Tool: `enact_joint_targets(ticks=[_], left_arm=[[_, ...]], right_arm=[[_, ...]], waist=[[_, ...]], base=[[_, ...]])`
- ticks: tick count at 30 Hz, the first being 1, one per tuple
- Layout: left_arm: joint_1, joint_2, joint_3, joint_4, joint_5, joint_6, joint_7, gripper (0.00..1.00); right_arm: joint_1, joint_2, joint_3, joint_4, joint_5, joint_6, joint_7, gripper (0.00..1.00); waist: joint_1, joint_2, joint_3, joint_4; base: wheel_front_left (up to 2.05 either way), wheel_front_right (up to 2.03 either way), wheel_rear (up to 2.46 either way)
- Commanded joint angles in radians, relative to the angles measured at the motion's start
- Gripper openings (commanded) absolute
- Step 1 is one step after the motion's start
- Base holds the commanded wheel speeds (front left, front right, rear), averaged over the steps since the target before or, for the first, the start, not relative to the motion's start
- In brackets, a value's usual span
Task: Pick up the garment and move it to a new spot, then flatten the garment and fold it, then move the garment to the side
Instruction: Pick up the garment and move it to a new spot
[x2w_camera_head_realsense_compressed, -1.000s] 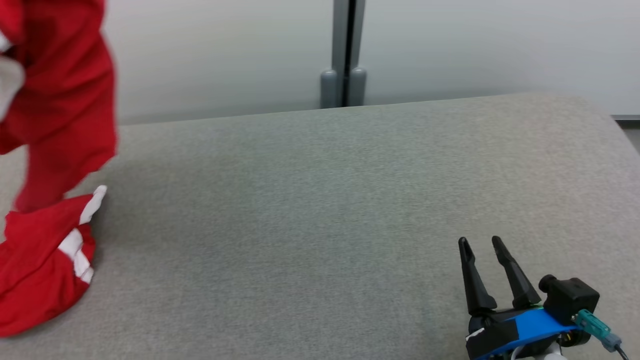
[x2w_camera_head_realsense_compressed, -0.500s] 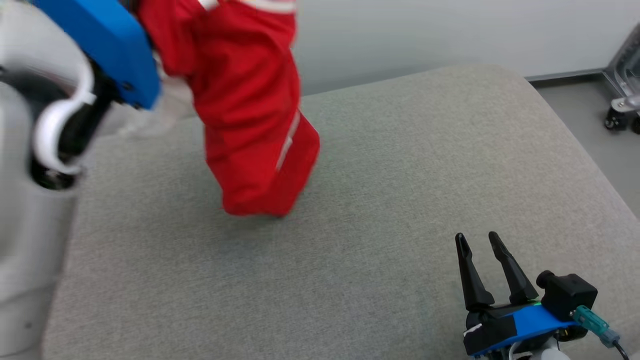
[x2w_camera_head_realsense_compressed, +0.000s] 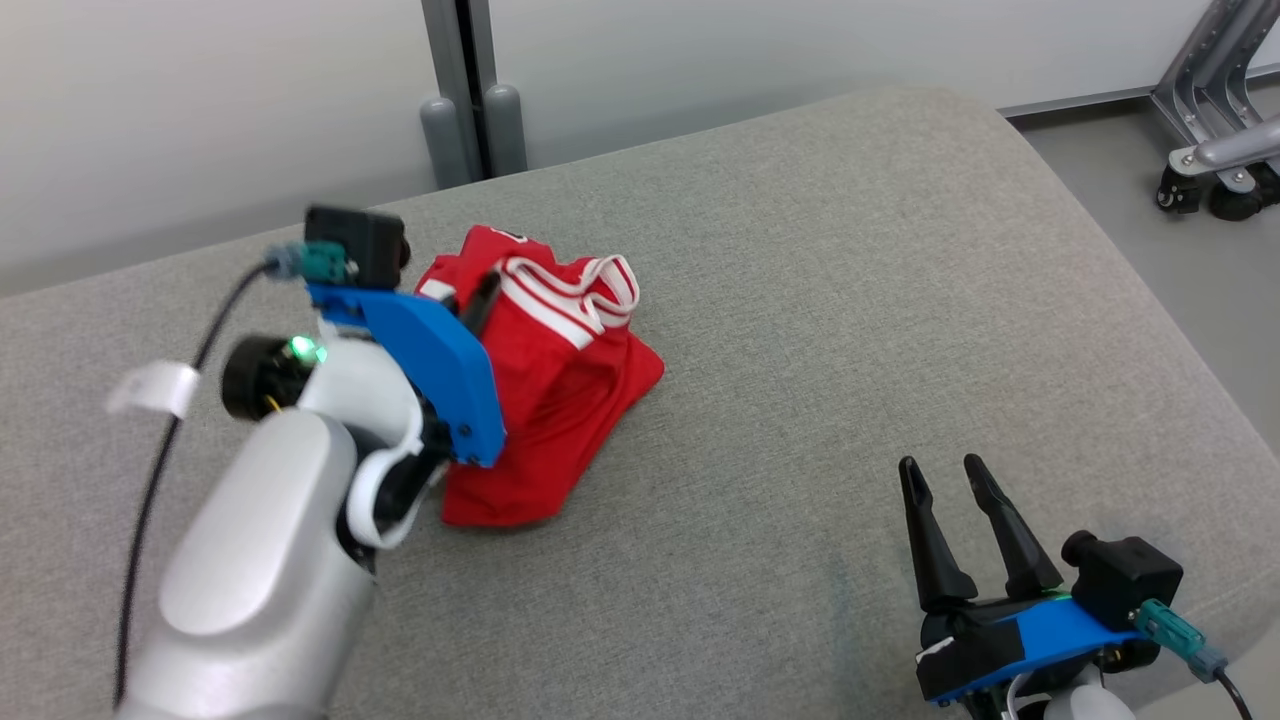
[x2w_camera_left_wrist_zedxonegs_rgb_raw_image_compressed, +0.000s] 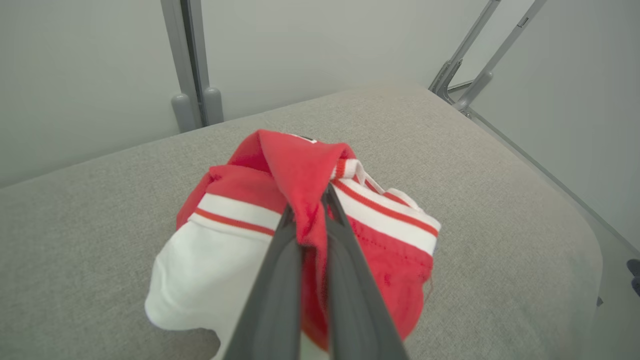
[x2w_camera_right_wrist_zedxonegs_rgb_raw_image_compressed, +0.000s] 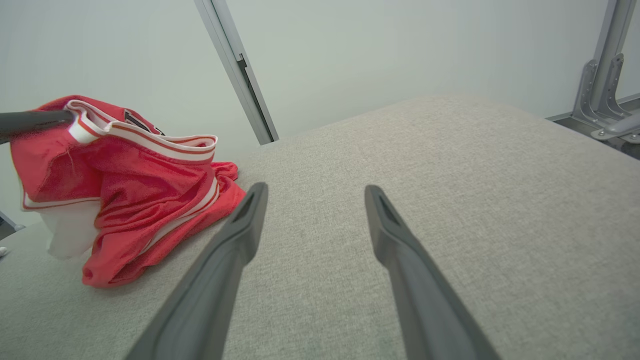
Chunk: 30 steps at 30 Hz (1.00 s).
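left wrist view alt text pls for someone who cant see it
The left gripper is shut on a fold of a red garment with white stripes and a white panel, bunched on a grey fabric surface. A pale wall and a grey post stand behind.

The garment (x2w_camera_head_realsense_compressed: 555, 390), red with white-striped bands and a white patch, lies crumpled left of centre in the frame, its top fold pinched in my left jaws.

The garment (x2w_camera_head_realsense_compressed: 560, 390) lies on the cushion (x2w_camera_head_realsense_compressed: 850, 300), before the post (x2w_camera_head_realsense_compressed: 458, 80).
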<state>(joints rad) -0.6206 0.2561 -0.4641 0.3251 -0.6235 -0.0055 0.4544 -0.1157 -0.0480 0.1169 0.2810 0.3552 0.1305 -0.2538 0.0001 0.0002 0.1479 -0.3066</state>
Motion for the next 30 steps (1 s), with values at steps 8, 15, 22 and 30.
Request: enact_joint_targets(ticks=[8, 15, 22, 30], left_arm=[[0.105, -0.081, -0.028, 0.159, 0.005, -0.001, -0.144, 1.0], [0.148, -0.113, -0.001, 0.165, -0.008, -0.012, -0.32, 1.0], [0.224, -0.088, 0.075, 0.09, -0.033, 0.005, -0.48, 1.0], [0.349, -0.046, 0.136, -0.007, -0.041, -0.006, -0.644, 1.0]], right_arm=[[-0.004, -0.005, -0.006, 0.014, -0.014, 0.0, -0.005, 1.0], [0.024, -0.005, -0.013, 0.008, -0.031, 0.0, 0.012, 1.0], [0.047, -0.005, -0.037, -0.02, -0.05, 0.0, 0.037, 1.0], [0.068, -0.005, -0.057, -0.046, -0.054, 0.0, 0.054, 1.0]], waist=[[-0.0001, -0.0002, -0.019, 0.043], [-0.0001, -0.0002, -0.064, 0.115], [-0.0001, -0.0002, -0.095, 0.178], [-0.0001, -0.0002, -0.108, 0.224]], base=[[0.0, 0.0, 0.0], [0.0, 0.0, 0.0], [0.0, 0.0, 0.0], [0.0, 0.0, 0.0]])
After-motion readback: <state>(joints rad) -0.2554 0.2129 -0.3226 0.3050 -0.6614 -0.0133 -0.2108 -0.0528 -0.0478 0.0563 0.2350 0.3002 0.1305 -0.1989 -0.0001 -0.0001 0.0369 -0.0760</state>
